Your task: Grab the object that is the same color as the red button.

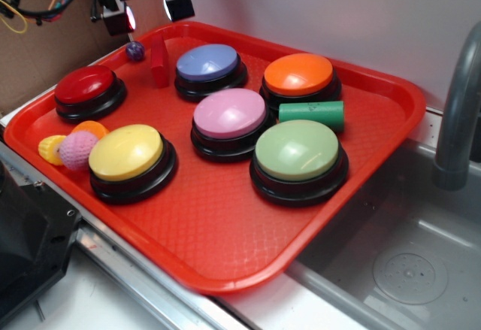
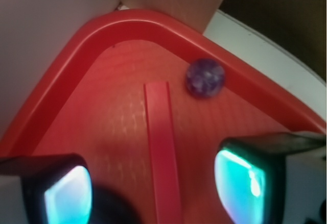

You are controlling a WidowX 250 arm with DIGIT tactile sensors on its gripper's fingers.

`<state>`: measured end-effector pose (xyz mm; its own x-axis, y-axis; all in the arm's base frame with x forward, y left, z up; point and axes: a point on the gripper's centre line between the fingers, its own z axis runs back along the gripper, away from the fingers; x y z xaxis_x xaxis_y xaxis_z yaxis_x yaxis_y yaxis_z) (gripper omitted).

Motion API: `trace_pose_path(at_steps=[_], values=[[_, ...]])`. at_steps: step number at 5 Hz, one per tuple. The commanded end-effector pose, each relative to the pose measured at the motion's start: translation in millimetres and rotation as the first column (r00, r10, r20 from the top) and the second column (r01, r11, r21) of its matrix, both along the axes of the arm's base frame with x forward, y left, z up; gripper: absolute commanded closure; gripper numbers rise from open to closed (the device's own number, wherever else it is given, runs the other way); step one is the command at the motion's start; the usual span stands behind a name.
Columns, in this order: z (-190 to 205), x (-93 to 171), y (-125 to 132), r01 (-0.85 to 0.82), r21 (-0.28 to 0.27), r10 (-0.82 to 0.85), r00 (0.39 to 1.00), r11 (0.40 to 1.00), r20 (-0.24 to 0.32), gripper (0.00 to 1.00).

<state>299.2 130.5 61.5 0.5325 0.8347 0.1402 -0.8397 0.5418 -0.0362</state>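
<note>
Hand (image 1: 148, 13) hovers wide open above the red block (image 1: 159, 63). It should descend straight, straddling the block, clear of the purple ball (image 1: 135, 50).

Even bright light; wrist view blurry w/ glare.

plain pale wall (image 1: 338, 7), cardboard panel (image 1: 37, 52) left, perhaps a steel sink (image 1: 406, 262) at right.

A red tray (image 1: 225, 247) carries six dome buttons, a red block (image 1: 159, 63), green cylinder (image 1: 312, 113) and small balls
</note>
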Motion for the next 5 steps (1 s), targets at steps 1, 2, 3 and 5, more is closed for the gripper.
trace_pose_path(at_steps=[1, 2, 3, 5], values=[[-21.4, 4.7, 31.3, -0.031, -0.011, 0.031, 0.998, 0.999, 0.048, 0.0], [-23.1, 4.1, 30.7, -0.022, 0.088, 0.021, 1.0, 0.996, 0.017, 1.0], [-24.8, 2.9, 23.3, 0.032, 0.017, -0.033, 0.999, 0.999, 0.033, 1.0], [41.6, -5.9, 3.5, 0.204, 0.037, -0.206, 0.976, 0.978, 0.077, 1.0]])
